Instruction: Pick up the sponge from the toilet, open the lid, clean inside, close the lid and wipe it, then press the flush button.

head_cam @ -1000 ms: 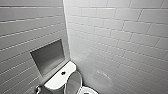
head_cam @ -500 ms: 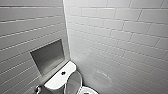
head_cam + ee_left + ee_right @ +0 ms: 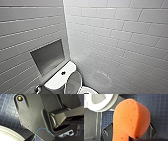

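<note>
— Where's the sponge [image 3: 131, 117]?
— In the right gripper [image 3: 134, 138]. Its fingers pinch it and are mostly hidden behind it.
— The toilet [image 3: 58, 81]?
— At six o'clock in the head view. The lid [image 3: 74, 82] is up and the bowl is cut off. I cannot tell the left gripper's state.

We count one white ceramic toilet [image 3: 56, 83], one white oval lid [image 3: 74, 82], one dark round flush button [image 3: 63, 73], one orange sponge block [image 3: 130, 119], one grey wall niche [image 3: 48, 56]
</note>
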`<state>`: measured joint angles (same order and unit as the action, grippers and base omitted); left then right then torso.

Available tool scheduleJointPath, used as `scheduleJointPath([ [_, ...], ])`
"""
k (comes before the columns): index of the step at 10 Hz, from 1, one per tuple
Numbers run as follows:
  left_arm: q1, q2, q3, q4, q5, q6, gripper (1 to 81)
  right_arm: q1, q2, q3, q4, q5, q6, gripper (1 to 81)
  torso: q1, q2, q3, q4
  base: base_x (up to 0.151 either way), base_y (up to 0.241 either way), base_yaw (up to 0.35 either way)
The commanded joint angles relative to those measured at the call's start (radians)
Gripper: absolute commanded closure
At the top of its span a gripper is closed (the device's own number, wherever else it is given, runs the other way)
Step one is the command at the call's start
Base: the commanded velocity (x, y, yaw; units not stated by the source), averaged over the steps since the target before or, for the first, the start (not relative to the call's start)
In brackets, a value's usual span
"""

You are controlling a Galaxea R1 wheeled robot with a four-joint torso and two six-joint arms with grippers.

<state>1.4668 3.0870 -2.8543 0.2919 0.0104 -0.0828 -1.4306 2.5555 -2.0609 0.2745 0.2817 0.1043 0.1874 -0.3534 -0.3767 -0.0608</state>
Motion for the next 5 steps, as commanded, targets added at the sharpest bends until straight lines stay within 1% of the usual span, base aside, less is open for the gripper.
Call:
scheduleJointPath([
  [1,-0.021,0.009,0.001,0.009,0.066,0.000,1.0,0.173,-0.180,0.229,0.012,-0.039,-0.021,81.1,0.000,0.000,0.000,0.073,0.000,0.000,0.000],
  [2,-0.021,0.010,0.001,0.009,0.072,0.000,1.0,0.207,-0.180,0.226,0.015,-0.042,-0.020,81.1,0.000,0.000,0.000,0.101,0.000,0.000,0.000],
  [3,-0.021,0.010,0.001,0.009,0.086,0.000,1.0,0.236,-0.183,0.231,0.015,-0.047,-0.020,81.1,0.000,0.000,0.000,0.116,0.000,0.000,0.000],
  [4,-0.019,0.010,0.001,0.009,0.088,0.000,1.0,0.262,-0.185,0.236,0.015,-0.050,-0.020,81.1,0.000,0.000,0.000,0.143,0.000,0.000,0.000],
  [5,-0.016,0.010,0.001,0.009,0.095,0.000,1.0,0.288,-0.191,0.243,0.017,-0.050,-0.020,81.1,0.000,0.000,-0.069,0.133,0.000,0.000,0.000],
])
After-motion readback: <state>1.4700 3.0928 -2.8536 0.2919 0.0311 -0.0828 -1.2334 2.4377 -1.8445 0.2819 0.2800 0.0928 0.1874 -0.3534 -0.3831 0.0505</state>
